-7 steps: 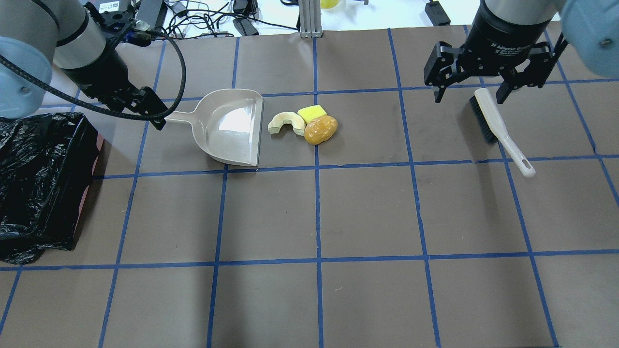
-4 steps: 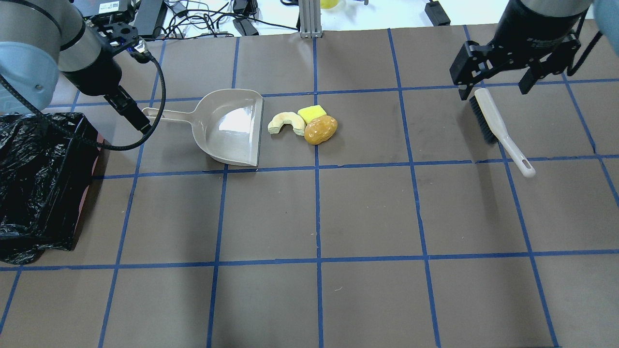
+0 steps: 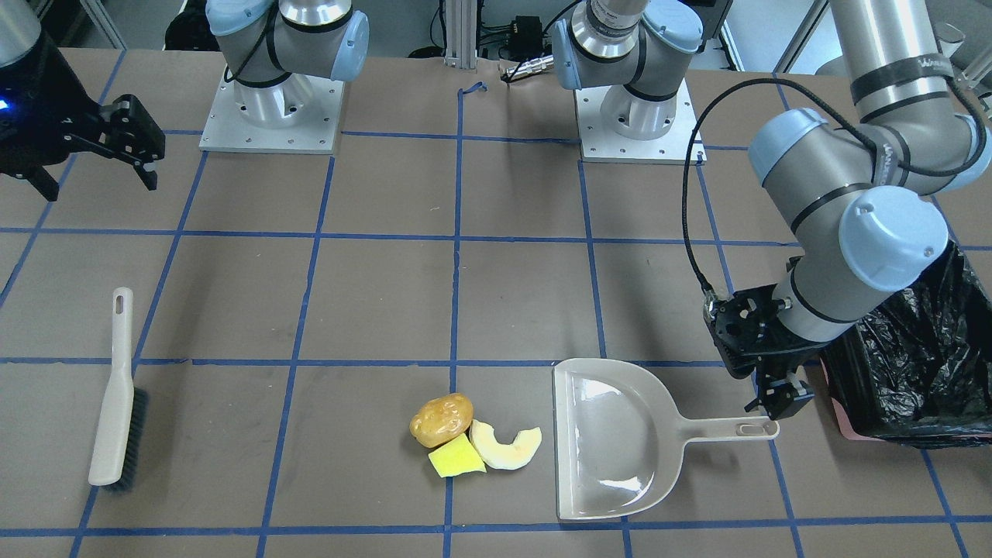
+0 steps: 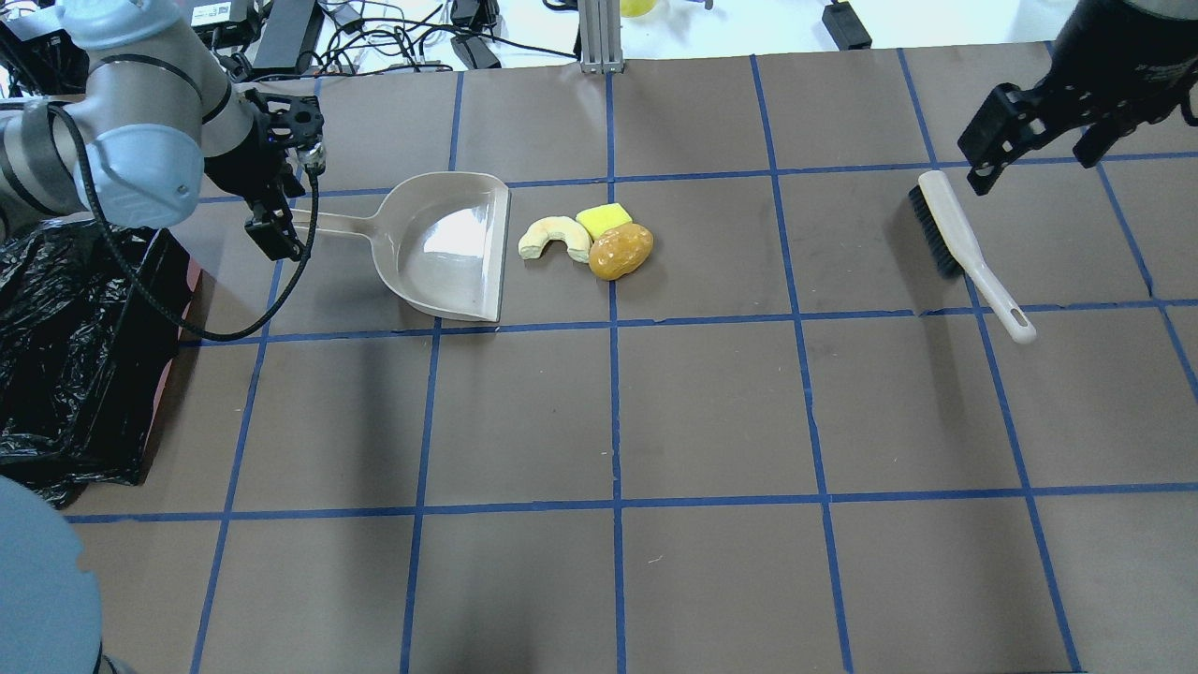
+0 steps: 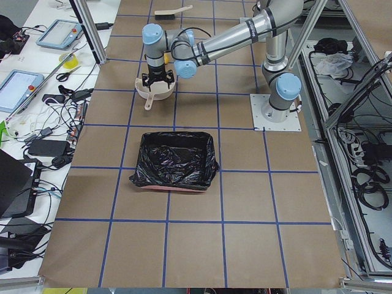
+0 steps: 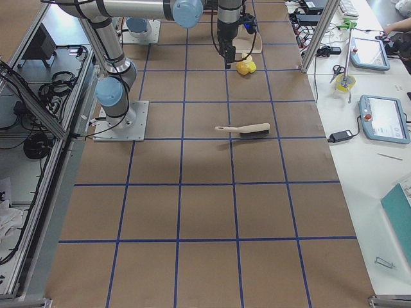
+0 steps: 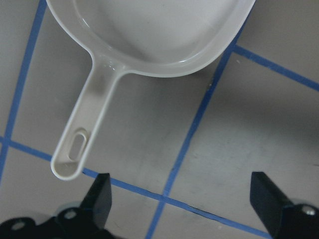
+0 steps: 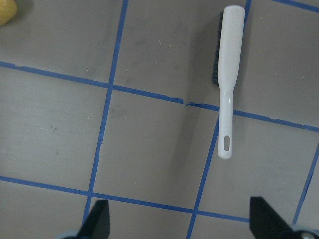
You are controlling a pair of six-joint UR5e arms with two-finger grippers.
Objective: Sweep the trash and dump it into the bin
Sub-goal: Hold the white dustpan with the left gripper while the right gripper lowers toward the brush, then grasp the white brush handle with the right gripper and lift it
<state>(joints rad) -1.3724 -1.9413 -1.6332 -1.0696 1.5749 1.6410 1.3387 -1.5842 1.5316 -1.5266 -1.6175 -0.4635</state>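
Observation:
The trash lies in a cluster: a golden-brown potato-like lump (image 4: 620,250), a yellow sponge wedge (image 4: 604,219) and a pale cream crescent rind (image 4: 554,236), also in the front view (image 3: 442,418). It sits just off the open lip of the beige dustpan (image 4: 449,245). My left gripper (image 4: 276,225) is open and empty, hovering over the end of the dustpan handle (image 7: 89,124), which lies nearer the left finger (image 7: 99,194). The black-lined bin (image 4: 75,356) stands at the left edge. My right gripper (image 4: 1034,154) is open and empty, raised beyond the brush (image 4: 964,248).
The brush lies flat on the right side, bristles toward the centre, handle pointing toward the robot (image 8: 229,74). The table is brown paper with a blue tape grid (image 4: 618,412). Cables and boxes lie beyond the far edge (image 4: 393,37).
My left arm swung and the wrist turned, the gripper staying by the dustpan handle's end. My right gripper moved right and away from the brush head. Trash, dustpan and brush have not moved.

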